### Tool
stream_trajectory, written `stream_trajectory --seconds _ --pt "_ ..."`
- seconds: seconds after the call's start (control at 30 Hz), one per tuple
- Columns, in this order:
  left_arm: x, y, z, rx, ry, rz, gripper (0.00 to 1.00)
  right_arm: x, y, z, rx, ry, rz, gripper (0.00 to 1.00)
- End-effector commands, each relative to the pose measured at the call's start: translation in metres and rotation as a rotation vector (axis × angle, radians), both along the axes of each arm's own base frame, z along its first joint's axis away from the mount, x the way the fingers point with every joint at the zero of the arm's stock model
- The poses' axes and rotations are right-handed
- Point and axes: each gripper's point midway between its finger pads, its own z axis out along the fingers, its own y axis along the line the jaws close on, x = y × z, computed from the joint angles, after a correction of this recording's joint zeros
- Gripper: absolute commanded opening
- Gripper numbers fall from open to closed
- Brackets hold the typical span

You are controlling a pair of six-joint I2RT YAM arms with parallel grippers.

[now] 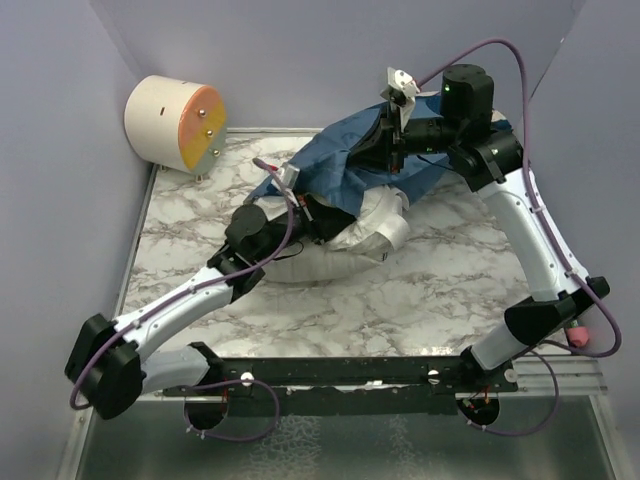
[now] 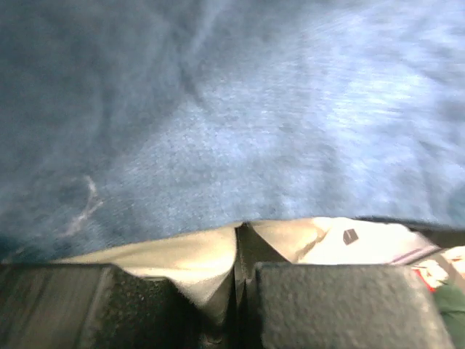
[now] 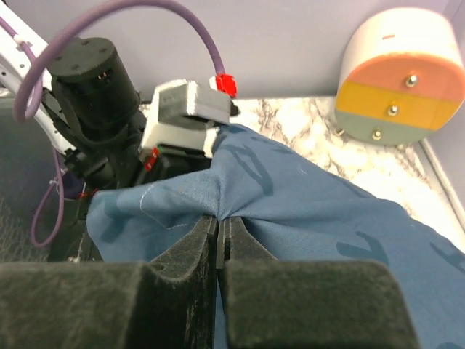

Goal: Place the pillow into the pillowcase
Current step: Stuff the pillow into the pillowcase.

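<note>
The blue pillowcase (image 1: 335, 165) is bunched at the back middle of the table, with one part lifted. My right gripper (image 1: 383, 150) is shut on a pinched fold of it (image 3: 305, 196), jaws tight together in the right wrist view (image 3: 220, 218). The white pillow (image 1: 375, 228) lies just in front, its far part under the blue cloth. My left gripper (image 1: 316, 208) reaches in at its left side. In the left wrist view the left gripper (image 2: 239, 231) is shut on a fold of the pillow (image 2: 182, 254), and the pillowcase (image 2: 232, 109) fills everything above.
A cream cylinder with an orange face (image 1: 175, 122) (image 3: 399, 76) lies in the back left corner against the wall. The marble table (image 1: 450, 290) is ringed by purple walls. A black rail (image 1: 350, 372) runs along the near edge between the arm bases.
</note>
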Motion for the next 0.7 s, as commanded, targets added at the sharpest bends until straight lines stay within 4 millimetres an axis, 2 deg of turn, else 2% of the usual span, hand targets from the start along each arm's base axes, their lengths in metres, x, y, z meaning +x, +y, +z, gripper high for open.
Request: stream_trajectory --seconds 0.0,0.07,0.17,0.23,0.27,0.33,0.4,0.43,0.5,0.57,0.67 --pt "-0.021 0.019 0.075 -0.211 -0.056 -0.016 0.08 -0.096 -0.013 0.101 0.194 -0.216 0.231 0.01" --pt "-0.011 0.029 0.054 -0.236 0.027 0.050 0.10 -0.072 -0.002 0.068 0.156 -0.129 0.196 0.01" --pt "0.009 0.049 0.015 -0.337 0.196 0.110 0.09 -0.029 0.017 -0.005 0.056 0.019 0.121 0.01" --pt "0.025 0.066 -0.013 -0.374 0.289 0.168 0.09 -0.007 0.024 -0.051 -0.014 0.097 0.080 0.03" --pt "0.037 0.079 -0.027 -0.375 0.321 0.217 0.08 -0.001 0.026 -0.069 -0.043 0.126 0.070 0.06" --pt "0.054 0.098 -0.051 -0.352 0.375 0.302 0.08 0.005 0.028 -0.091 -0.085 0.154 0.066 0.21" --pt "0.071 0.121 -0.067 -0.343 0.409 0.395 0.08 0.005 0.025 -0.094 -0.096 0.145 0.068 0.39" --pt "0.077 0.132 -0.074 -0.341 0.424 0.438 0.08 0.002 0.023 -0.088 -0.092 0.121 0.067 0.49" --pt "0.090 0.155 -0.085 -0.356 0.459 0.521 0.08 -0.002 0.011 -0.068 -0.067 0.070 0.052 0.68" --pt "0.102 0.176 -0.095 -0.374 0.496 0.596 0.07 -0.003 -0.009 -0.048 -0.030 0.033 0.031 0.83" --pt "0.118 0.195 -0.109 -0.373 0.546 0.657 0.06 -0.001 -0.048 -0.034 0.019 0.002 -0.022 0.90"
